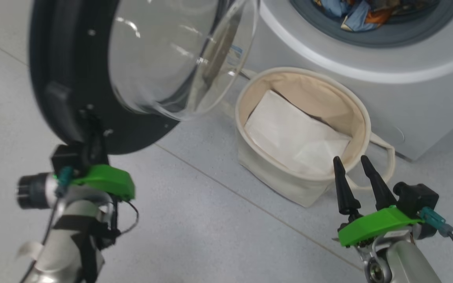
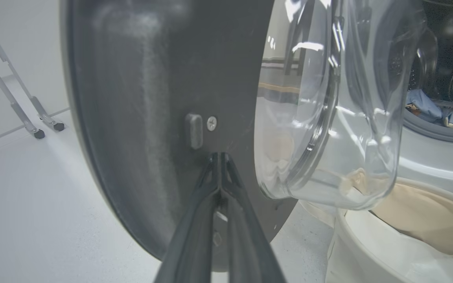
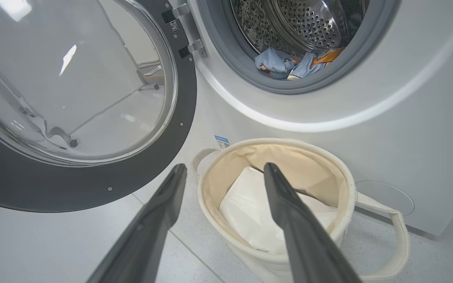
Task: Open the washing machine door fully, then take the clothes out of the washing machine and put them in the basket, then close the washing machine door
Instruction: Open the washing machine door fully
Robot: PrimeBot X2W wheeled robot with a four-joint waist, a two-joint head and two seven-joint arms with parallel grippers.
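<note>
The washing machine door (image 1: 53, 59) stands swung open, its black rim toward me and its glass bulge facing the machine. My left gripper (image 1: 92, 122) is shut, and in the left wrist view its fingertips (image 2: 220, 157) press on the door's (image 2: 132, 118) black inner rim beside a small rubber stop. The washing machine (image 1: 407, 102) holds the light blue and orange clothes (image 1: 352, 15) (image 3: 285, 65) in its drum. The cream basket (image 1: 273, 177) sits on the floor in front of it. My right gripper (image 1: 352, 161) (image 3: 224, 168) hovers open at the basket's near rim (image 3: 348, 184), holding nothing.
A plain white folded sheet (image 1: 293, 133) lies inside the basket. The basket's loop handle (image 3: 401, 236) hangs toward the right. Metal legs on castors (image 2: 34, 118) stand at the far left of the left wrist view. A blue label (image 3: 221, 141) marks the machine's front.
</note>
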